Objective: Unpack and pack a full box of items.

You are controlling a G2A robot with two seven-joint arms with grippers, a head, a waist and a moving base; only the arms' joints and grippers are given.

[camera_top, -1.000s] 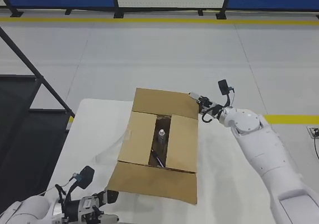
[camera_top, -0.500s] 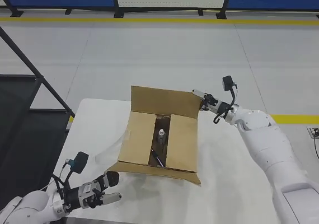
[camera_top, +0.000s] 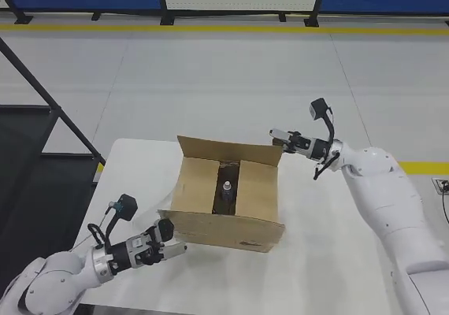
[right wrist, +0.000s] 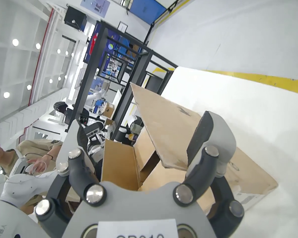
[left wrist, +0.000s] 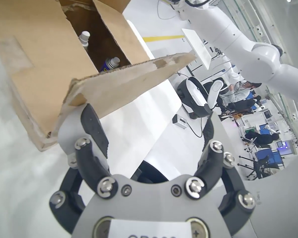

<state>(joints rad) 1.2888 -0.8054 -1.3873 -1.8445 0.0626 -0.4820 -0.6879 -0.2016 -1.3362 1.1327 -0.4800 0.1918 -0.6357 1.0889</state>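
Now, left pincer (left wrist: 150, 115) and right pincer (right wrist: 142, 121) each agape beside box flaps (camera_top: 232, 150), bottle (camera_top: 227, 189) within.

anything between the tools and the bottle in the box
Yes: two inner flaps cover most of the box opening, leaving only a narrow gap above the bottle.

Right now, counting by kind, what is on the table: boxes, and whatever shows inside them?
Cardboard box: 1
White-capped bottle: 1
Blue can: 1
Total: 3
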